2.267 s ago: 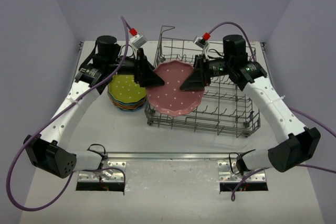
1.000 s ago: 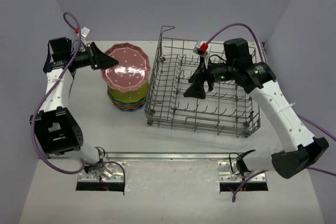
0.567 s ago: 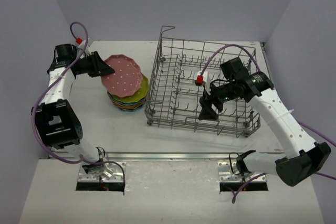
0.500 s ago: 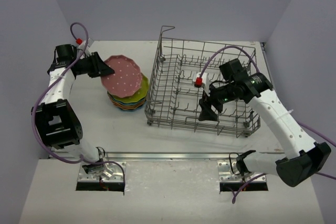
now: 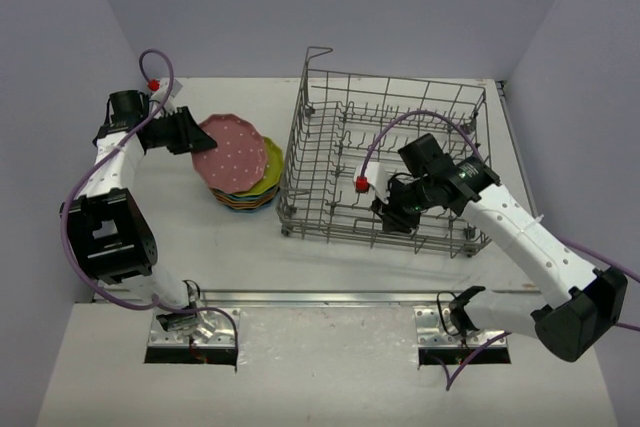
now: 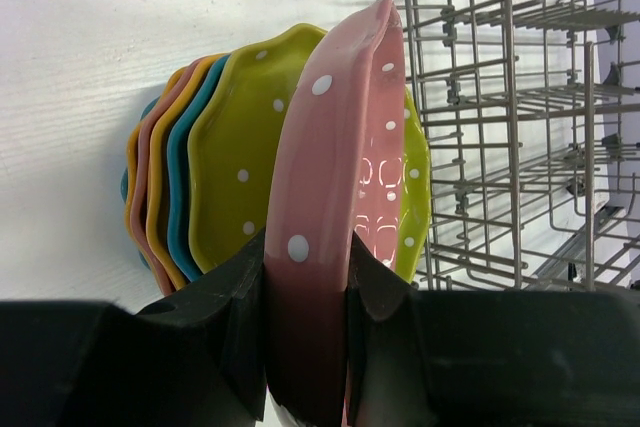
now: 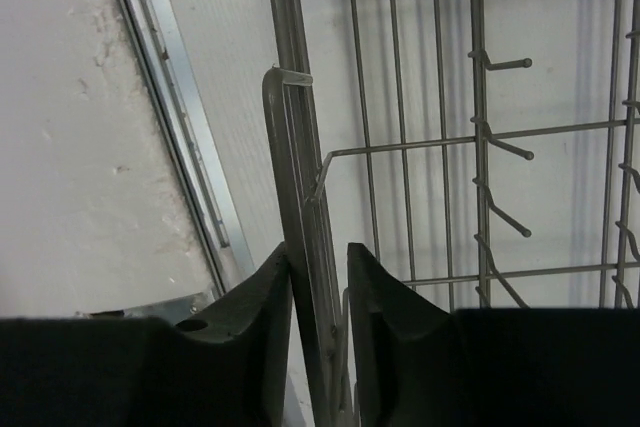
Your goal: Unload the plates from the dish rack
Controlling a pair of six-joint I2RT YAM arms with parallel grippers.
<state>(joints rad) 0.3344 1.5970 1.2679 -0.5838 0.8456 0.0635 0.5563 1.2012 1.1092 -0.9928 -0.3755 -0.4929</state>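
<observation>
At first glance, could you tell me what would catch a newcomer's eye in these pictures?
The pink scallop-edged plate with white dots, pinched by the left gripper, tilts over a colourful plate stack left of the grey wire dish rack. The rack holds no plates, and the right gripper straddles a wire at its near edge.

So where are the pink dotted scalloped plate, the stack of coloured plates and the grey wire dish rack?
pink dotted scalloped plate point(image 6: 325, 247): left wrist view, its thick rim.
stack of coloured plates point(image 5: 238, 199): top view, near edge of lower plates.
grey wire dish rack point(image 5: 293, 147): top view, left side wall.
</observation>
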